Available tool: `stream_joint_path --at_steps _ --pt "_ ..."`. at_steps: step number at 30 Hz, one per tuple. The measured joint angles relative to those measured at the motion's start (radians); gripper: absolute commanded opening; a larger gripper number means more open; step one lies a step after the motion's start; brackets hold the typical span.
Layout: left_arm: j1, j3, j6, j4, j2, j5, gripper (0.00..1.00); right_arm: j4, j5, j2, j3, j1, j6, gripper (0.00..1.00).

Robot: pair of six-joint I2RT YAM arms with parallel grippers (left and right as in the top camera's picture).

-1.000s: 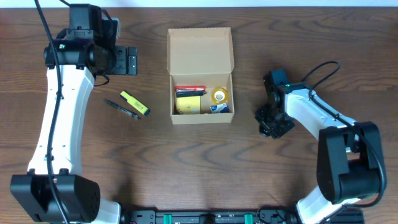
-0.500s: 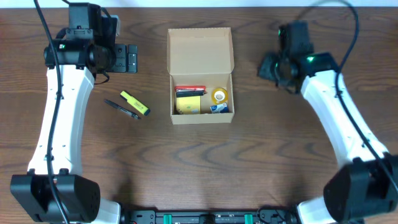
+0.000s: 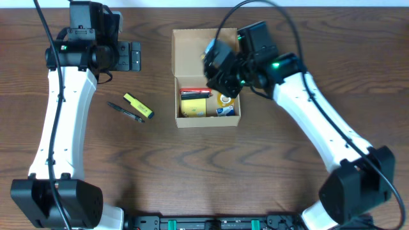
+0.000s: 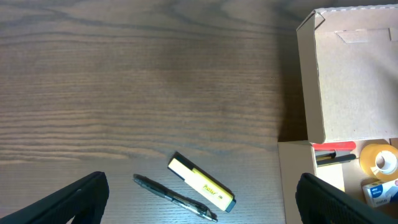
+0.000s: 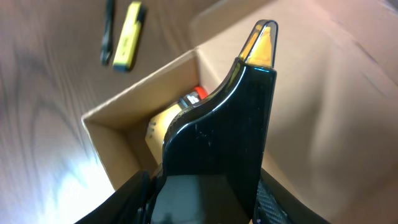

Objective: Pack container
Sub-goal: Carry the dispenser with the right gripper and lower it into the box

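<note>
The container (image 3: 206, 48) is a tan cardboard box standing open at mid-table, its flap lid laid back. Inside lie a red pen (image 3: 195, 91), a yellow pad (image 3: 193, 107) and a tape roll (image 3: 225, 98). My right gripper (image 3: 225, 69) hangs over the box's right half, shut on a black object with an amber tip (image 5: 230, 124), which points toward the open lid. My left gripper (image 3: 133, 59) stands open far left of the box, holding nothing. Below it lie a yellow highlighter (image 4: 202, 183) and a black pen (image 4: 174, 196).
The highlighter (image 3: 138, 106) and pen (image 3: 124, 112) rest on the wooden table left of the box. A small blue-and-white item (image 3: 223, 110) sits in the box's front right corner. Both arms' bases stand at the near table edge.
The right arm has swung from the table's right side, up and leftward, to above the box, carrying the black object. The left arm has stayed still.
</note>
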Motion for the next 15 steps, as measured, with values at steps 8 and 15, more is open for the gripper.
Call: stream_joint_path --at_steps 8,15 --pt "0.0 0.0 0.016 0.001 0.0 0.0 0.95 -0.026 -0.006 0.068 0.0 0.008 -0.312 0.01" --pt "0.0 0.0 0.027 0.0 0.0 0.0 0.95 -0.096 0.029 0.14 0.0 0.06 -0.553 0.01"
